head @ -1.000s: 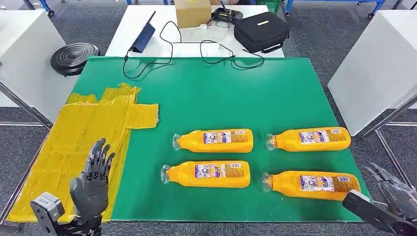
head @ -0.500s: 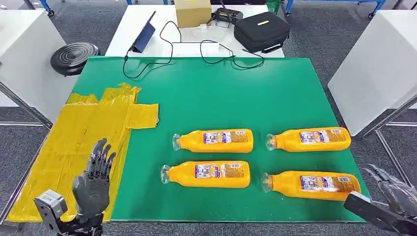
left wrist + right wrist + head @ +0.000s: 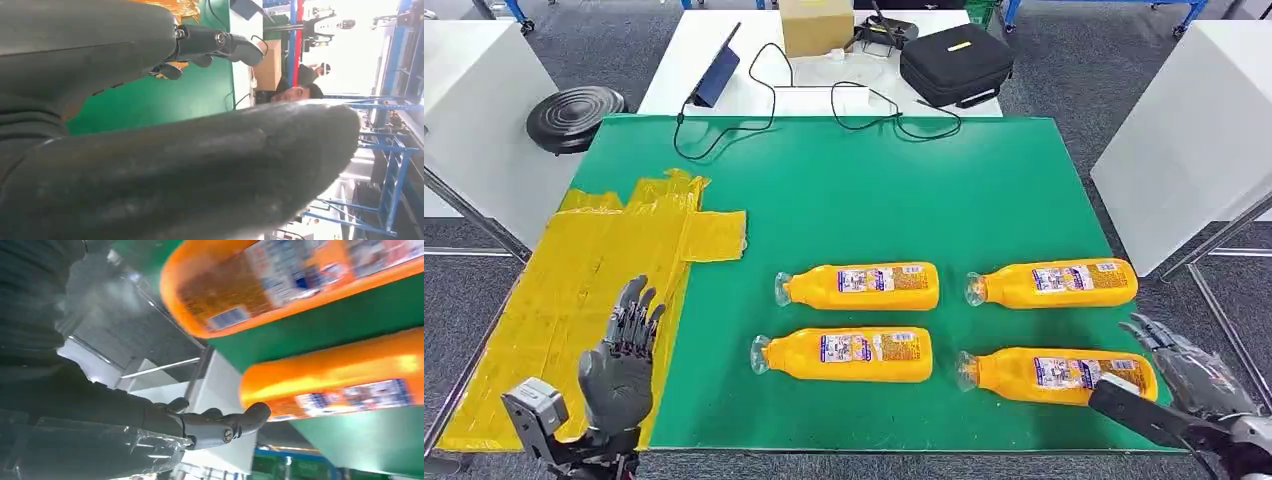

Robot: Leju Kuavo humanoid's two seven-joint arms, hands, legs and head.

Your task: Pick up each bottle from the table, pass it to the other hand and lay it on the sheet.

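Note:
Several orange bottles lie on their sides on the green table [image 3: 874, 190]: far left [image 3: 859, 286], far right [image 3: 1054, 282], near left [image 3: 844, 354] and near right [image 3: 1056, 376]. The yellow sheet [image 3: 574, 280] covers the table's left edge. My left hand [image 3: 619, 365] is raised over the sheet's near part, fingers apart and holding nothing. My right hand [image 3: 1189, 375] hovers at the table's near right corner, just beside the base of the near right bottle [image 3: 330, 375], fingers spread and empty. The far right bottle [image 3: 280, 285] also appears in the right wrist view.
Behind the green table stands a white table with a black case [image 3: 954, 62], a cardboard box [image 3: 816, 25], a tablet [image 3: 716, 70] and cables. A round black stool [image 3: 574, 115] is at the left. White tables flank both sides.
My right hand has moved down and inward toward the base of the near right bottle. My left hand has shifted slightly right.

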